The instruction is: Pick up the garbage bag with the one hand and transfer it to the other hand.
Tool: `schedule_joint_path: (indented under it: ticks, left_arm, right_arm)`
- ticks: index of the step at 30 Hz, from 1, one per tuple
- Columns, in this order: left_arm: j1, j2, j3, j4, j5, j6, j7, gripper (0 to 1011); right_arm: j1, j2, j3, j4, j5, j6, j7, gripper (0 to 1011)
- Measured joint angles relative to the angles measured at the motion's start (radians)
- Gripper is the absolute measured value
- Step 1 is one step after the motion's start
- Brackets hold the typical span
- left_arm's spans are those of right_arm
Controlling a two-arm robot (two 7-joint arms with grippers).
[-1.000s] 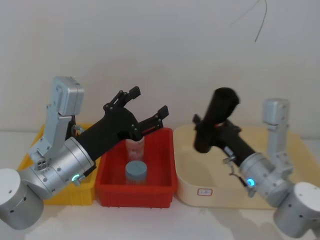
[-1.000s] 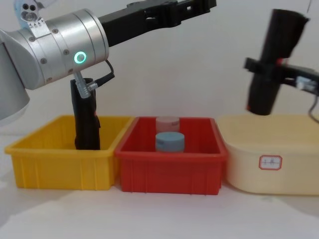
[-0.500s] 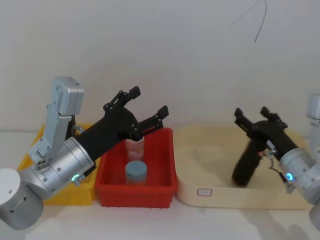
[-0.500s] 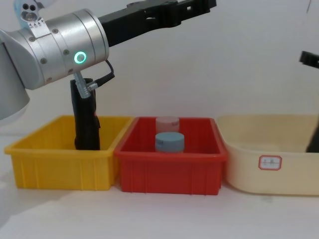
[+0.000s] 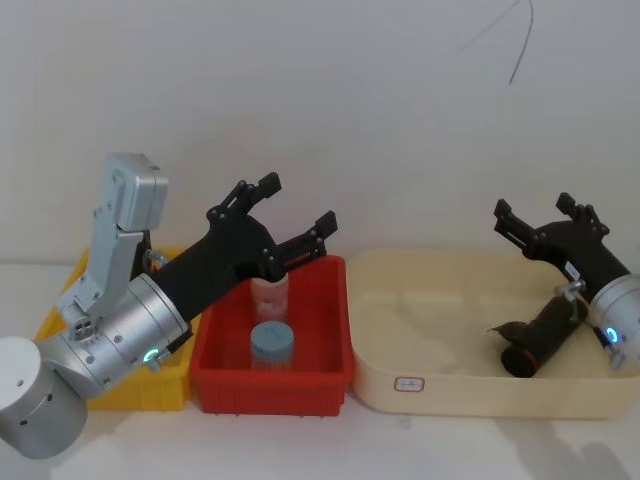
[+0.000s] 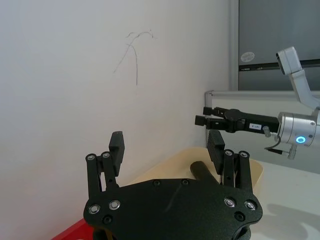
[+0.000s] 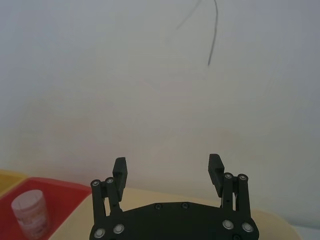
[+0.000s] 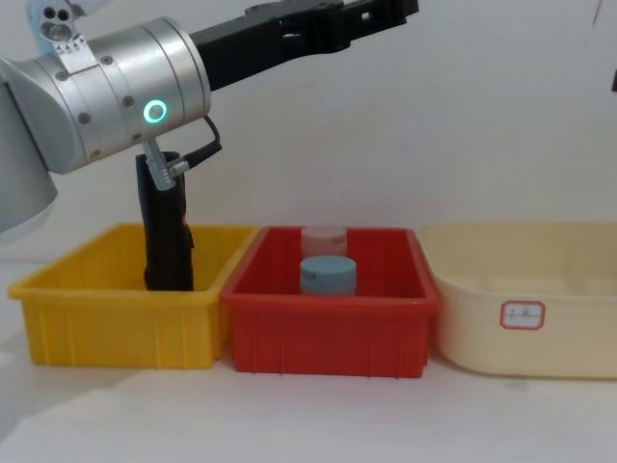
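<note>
Holds left gripper (image 5: pixel 297 203) raised and reaching forward off a bent silver left arm (image 5: pixel 110 330), fingers spread wide with nothing between. Holds right gripper (image 5: pixel 540 212) out at far right, angled up and toward the left, fingers spread too, likewise empty

The right gripper (image 7: pixel 168 165) is held up in front of a plain white wall (image 7: pixel 100 90), its two black fingers (image 7: pixel 119 172) spread wide apart with nothing between them. A thin dark line (image 7: pixel 214 35) curves across the wall above. Below the gripper lies the pale rim of a cream tub (image 7: pixel 275 225). To the left sits a red bin (image 7: pixel 62 192) with a clear jar (image 7: pixel 31 210) standing upright inside. A sliver of a yellow bin (image 7: pixel 6 181) shows farther left.
</note>
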Motion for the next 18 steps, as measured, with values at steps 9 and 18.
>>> schedule_joint_path:
  ticks: [9,18]
  left_arm:
    - [0.01,0.007,-0.012,-0.004,0.0,-0.014,0.018,1001]
    - [0.044,0.037,-0.062,-0.028,0.004,-0.034,0.075,1001]
  right_arm:
    - [0.011,0.003,-0.031,-0.043,-0.013,0.037,0.029,1001]
    - [0.028,-0.021,-0.092,-0.044,-0.015,0.073,0.081,1001]
